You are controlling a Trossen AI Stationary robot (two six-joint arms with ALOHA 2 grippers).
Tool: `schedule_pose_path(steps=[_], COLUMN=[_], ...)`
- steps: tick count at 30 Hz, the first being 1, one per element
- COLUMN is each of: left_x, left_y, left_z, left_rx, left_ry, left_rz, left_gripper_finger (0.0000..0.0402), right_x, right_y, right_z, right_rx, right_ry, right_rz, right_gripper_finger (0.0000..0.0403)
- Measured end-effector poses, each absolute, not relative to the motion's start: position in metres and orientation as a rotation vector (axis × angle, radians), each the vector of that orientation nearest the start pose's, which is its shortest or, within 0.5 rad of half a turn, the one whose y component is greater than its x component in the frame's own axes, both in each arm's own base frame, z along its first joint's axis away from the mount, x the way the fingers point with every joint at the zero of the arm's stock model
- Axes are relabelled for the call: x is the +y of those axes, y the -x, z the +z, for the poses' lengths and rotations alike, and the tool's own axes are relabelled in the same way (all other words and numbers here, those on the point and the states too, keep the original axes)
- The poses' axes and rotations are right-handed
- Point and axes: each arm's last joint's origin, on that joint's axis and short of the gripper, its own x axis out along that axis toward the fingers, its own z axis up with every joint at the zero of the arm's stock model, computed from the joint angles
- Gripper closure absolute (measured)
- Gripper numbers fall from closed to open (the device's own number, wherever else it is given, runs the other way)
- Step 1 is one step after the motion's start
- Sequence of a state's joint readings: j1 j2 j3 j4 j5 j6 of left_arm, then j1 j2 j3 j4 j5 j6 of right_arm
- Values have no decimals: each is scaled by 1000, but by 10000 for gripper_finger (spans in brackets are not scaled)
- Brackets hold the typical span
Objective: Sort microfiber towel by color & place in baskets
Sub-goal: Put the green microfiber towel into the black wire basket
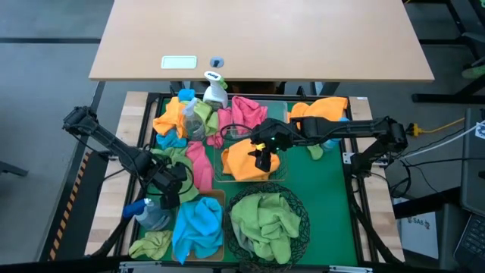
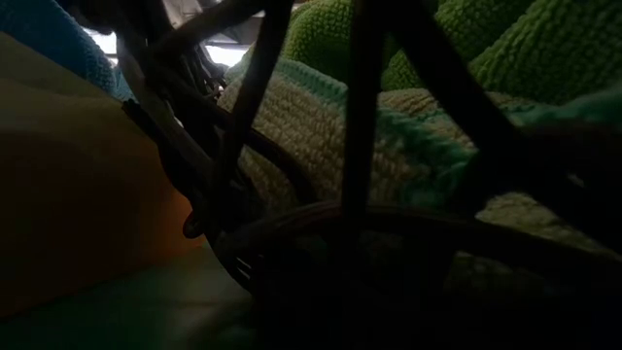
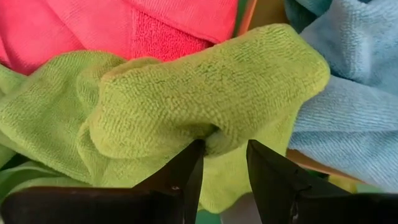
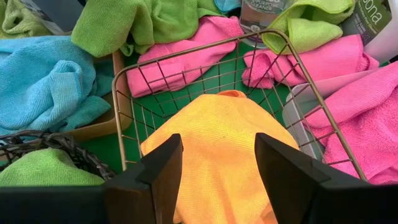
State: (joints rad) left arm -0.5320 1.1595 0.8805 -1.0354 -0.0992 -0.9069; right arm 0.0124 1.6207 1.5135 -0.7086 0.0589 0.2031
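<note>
Over on the left, the left gripper sits low among the crowded cloths, its jaws part open just over a fold of a green towel, with a pink towel and a light blue towel pressed close around it. Just beside it, the tan bin holds a blue towel, and a spray bottle lies against its outer edge; there is hardly any bare mat here. In the middle, the wire basket holds an orange towel, and the right gripper hovers over it with jaws spread and nothing between them. In front stands the round black mesh basket, heaped with green towels. To the right of both, the green mat lies open up to the tabletop frame, the widest free stretch.
</note>
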Motion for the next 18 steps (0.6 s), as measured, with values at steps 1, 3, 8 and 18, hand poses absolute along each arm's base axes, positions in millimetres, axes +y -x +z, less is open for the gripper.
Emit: schedule_pose_path(steps=[1,3,8,18], left_x=[-94,-94,-94,-94], left_y=[-166,-167,-168,-167], left_z=[241,240,240,240], left_rx=[1284,1272,1252,1270], left_ry=[360,354,347,354], left_rz=[223,232,242,233], left_gripper_finger=[283,283,283,283], right_x=[3,3,3,3], right_y=[-349,-349,-349,-349], right_z=[330,330,330,330], right_rx=[808,808,808,808], right_ry=[-163,-162,-163,-162], right_rz=[-127,-126,-127,-126], right_gripper_finger=[203,203,203,203])
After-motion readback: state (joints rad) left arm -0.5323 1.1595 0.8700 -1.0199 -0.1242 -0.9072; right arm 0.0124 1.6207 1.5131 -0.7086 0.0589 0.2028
